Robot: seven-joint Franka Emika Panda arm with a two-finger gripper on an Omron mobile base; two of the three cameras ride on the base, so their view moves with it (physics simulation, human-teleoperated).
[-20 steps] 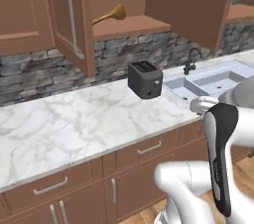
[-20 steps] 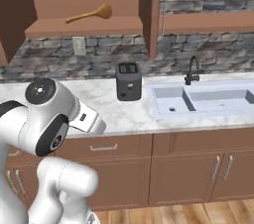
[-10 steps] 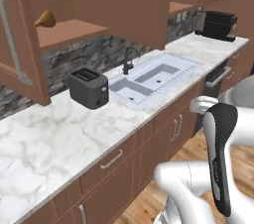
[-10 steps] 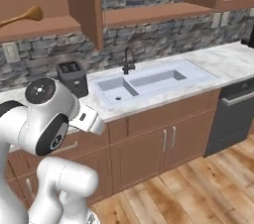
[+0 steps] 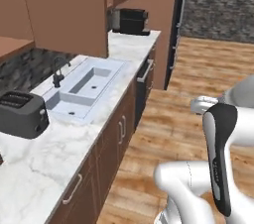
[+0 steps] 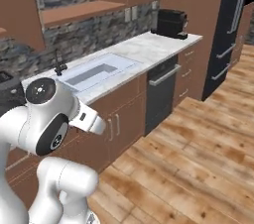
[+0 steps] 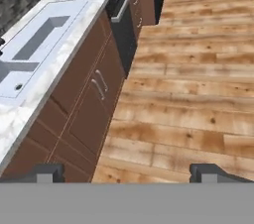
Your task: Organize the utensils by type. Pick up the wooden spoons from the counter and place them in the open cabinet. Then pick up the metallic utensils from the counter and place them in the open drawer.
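marble counter (image 5: 59, 153) with sink (image 5: 87, 86), toaster (image 5: 22, 114) left of sink, coffee machine (image 6: 171, 22) beyond, gripper (image 7: 127, 172) spread wide, empty, over wood floor (image 7: 198, 69), view swung right since earlier

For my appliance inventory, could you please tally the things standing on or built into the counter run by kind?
Toaster: 1
Coffee machine: 1
Sink: 1
Faucet: 1
Dishwasher: 1
Total: 5
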